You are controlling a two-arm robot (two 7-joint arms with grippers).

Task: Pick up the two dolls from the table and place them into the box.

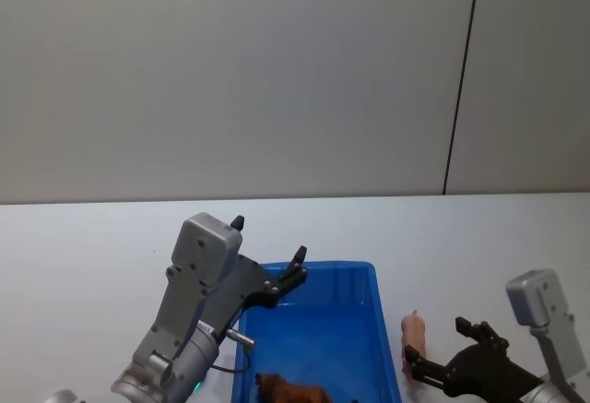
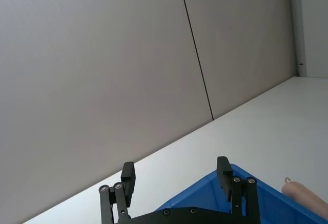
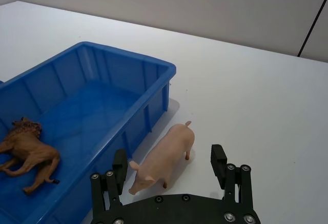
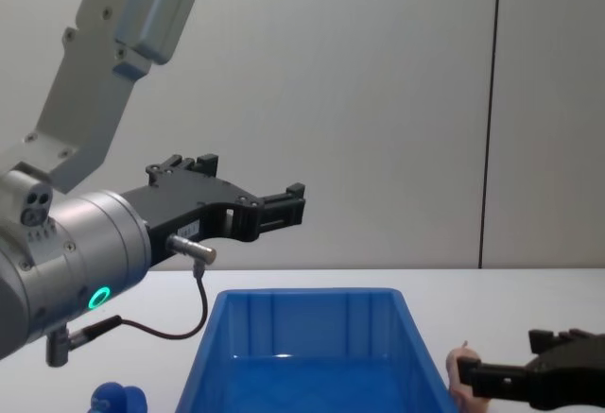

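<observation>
Looking at the pig (image 3: pixel 164 157), we'd guess it's a light, hard plastic toy: stiff, and smooth enough to slip if pinched on the rounded rump. It stands on all four legs on the desk (image 3: pixel 256 90), toward the near edge, just beside the right wall of the blue box (image 3: pixel 123 60), with its snout toward us and its tail away. Our right hand (image 3: pixel 169 156) sits low and close to it, fingers spread wide and lined up either side of the body, nothing gripped yet. We'd squeeze across the flanks at mid-body, clear of the thin legs and tail. The brown lion (image 3: pixel 28 149) lies inside the box. Our left hand (image 1: pixel 268 238) hangs above the box's far left corner, spread and empty.
</observation>
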